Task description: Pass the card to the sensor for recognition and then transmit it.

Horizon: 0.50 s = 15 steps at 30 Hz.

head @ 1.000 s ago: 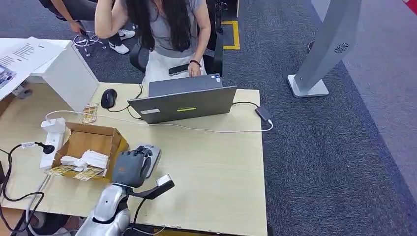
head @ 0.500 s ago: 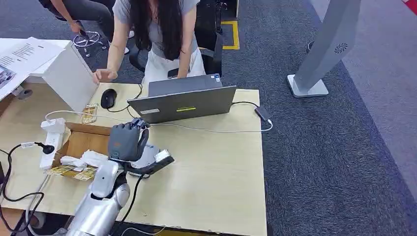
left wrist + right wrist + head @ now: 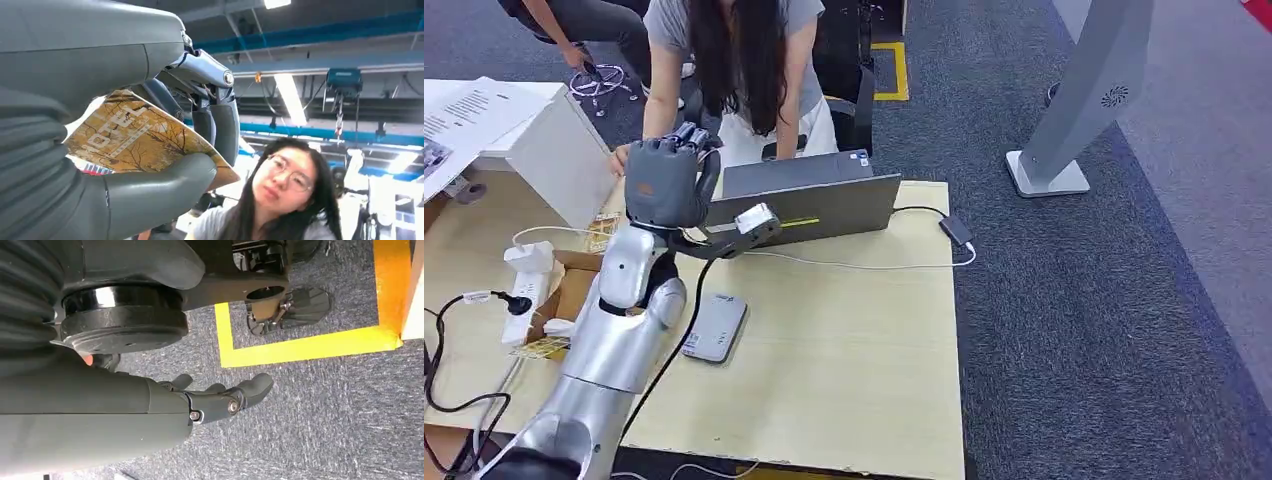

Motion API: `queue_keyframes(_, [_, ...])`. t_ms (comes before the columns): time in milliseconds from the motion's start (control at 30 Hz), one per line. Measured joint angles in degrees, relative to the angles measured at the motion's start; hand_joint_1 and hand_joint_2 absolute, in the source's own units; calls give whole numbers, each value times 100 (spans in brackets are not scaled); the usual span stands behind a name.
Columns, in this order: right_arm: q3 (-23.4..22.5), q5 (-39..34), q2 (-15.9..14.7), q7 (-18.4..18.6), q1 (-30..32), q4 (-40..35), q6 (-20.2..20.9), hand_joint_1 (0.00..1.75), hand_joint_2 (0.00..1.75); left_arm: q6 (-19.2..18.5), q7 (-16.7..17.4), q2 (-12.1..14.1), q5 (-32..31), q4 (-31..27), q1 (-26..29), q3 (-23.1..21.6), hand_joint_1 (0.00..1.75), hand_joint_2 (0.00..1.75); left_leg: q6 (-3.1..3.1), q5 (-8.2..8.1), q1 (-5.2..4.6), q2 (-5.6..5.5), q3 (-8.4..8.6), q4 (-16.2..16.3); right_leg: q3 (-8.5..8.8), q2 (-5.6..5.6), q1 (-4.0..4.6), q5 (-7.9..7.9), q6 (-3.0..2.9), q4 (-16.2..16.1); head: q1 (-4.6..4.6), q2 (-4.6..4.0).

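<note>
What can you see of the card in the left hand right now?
The card is thin, flat and looks like printed plastic or card stock: a golden-yellow face with bare tree branches and pale lettering reading HOTEL. The left hand pinches it, the thick grey thumb under it and darker fingers over it, one corner sticking out free. It is held raised and tilted, toward the person beyond.

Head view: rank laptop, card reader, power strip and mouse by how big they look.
1. Laptop, clearly largest.
2. Power strip and card reader: look alike, so unranked.
3. Mouse: hidden, unranked.
</note>
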Motion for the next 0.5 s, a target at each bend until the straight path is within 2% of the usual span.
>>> queue_keyframes(500, [7, 15, 0, 55, -3, -9, 24, 0, 175, -122, 219, -2, 2, 186, -447, -59, 175, 175, 0, 0, 1, 5, 0, -1, -1, 3, 3, 0, -1, 0, 0, 0])
